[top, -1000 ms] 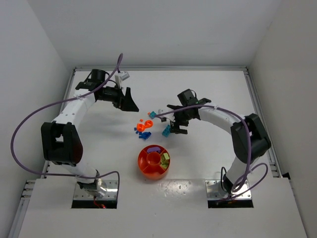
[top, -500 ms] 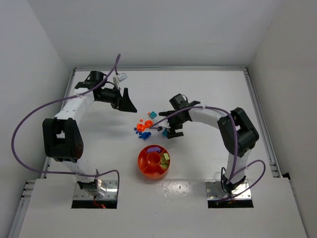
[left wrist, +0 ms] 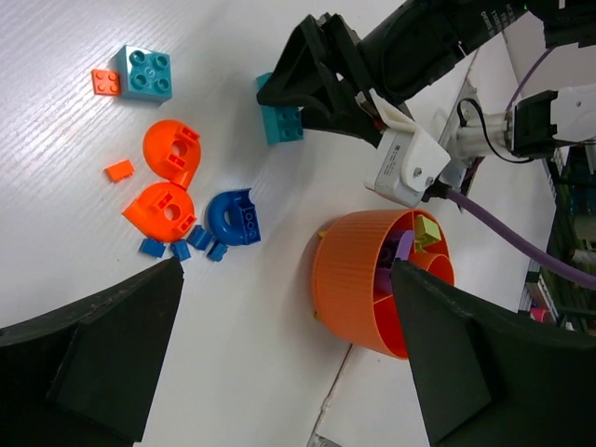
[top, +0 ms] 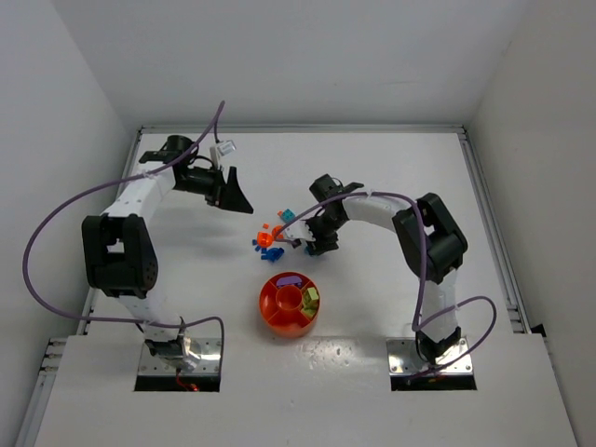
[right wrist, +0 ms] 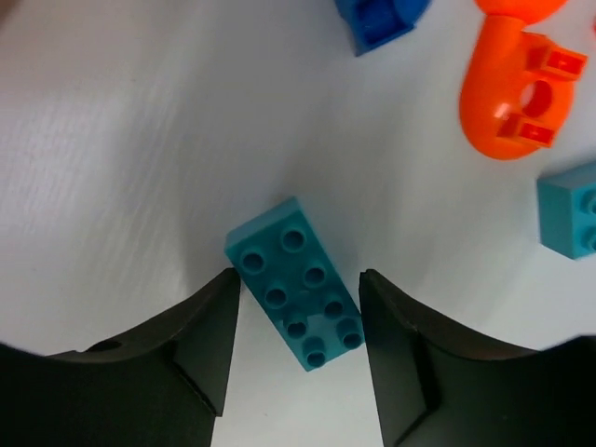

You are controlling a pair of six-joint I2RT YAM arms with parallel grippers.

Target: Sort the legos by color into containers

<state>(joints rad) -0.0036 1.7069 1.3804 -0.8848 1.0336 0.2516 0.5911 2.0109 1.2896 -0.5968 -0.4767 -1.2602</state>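
A teal eight-stud brick [right wrist: 296, 284] lies flat, studs up, on the desk [right wrist: 140, 140]. Near it sit two orange-red rounded pieces [left wrist: 172, 154], a blue arch [left wrist: 233, 216], tiny blue bricks [left wrist: 197, 240] and a teal square brick [left wrist: 144, 73]. The round orange-red divided tray [left wrist: 349, 279] holds purple bricks [left wrist: 402, 247] and a yellow-green brick [left wrist: 426, 230].

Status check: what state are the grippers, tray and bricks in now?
left gripper: open, empty, above the table.
right gripper: fingers either side of the teal 2x4 brick; grip not confirmable.
teal 2x4 brick: flat on the table, studs up.
divided tray: upright, purple brick and yellow-green brick inside.
orange rounded pieces: loose on table.
blue arch: loose on table.
teal 2x2 brick: loose on table.
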